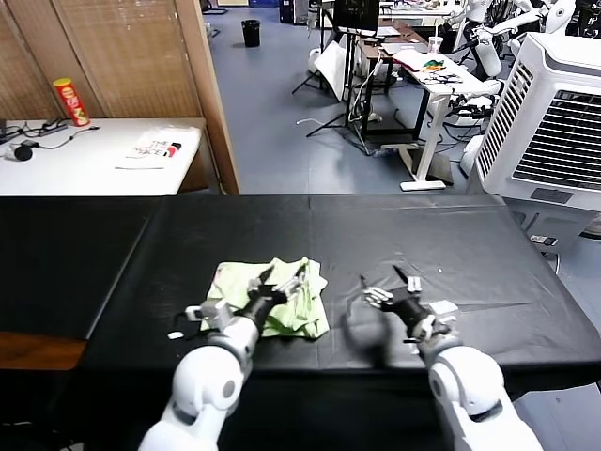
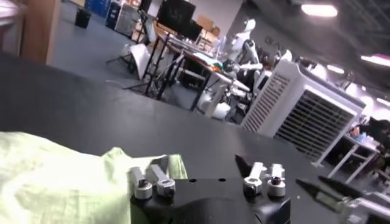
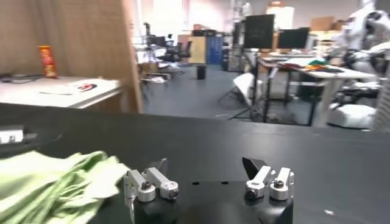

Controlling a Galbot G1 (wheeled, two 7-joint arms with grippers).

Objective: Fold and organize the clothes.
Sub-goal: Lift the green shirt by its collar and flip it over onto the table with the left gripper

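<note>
The clothes are one pale lime-green shirt [image 1: 274, 297], folded into a small rumpled bundle on the black table [image 1: 423, 235]. My left gripper [image 1: 282, 274] is open well above the bundle's right part, with nothing between its fingers. In the left wrist view the green cloth [image 2: 55, 182] lies below and beside the open gripper [image 2: 201, 164]. My right gripper [image 1: 390, 278] is open over bare black cloth to the right of the shirt, a short gap away. The right wrist view shows the shirt [image 3: 55, 182] off to one side of that open gripper [image 3: 207, 165].
A white table [image 1: 84, 150] at the back left holds a red can [image 1: 71, 101] and a white packet [image 1: 160, 147]. A wooden post [image 1: 211, 94] stands behind the black table. A white cooler unit [image 1: 554, 132] stands at the back right.
</note>
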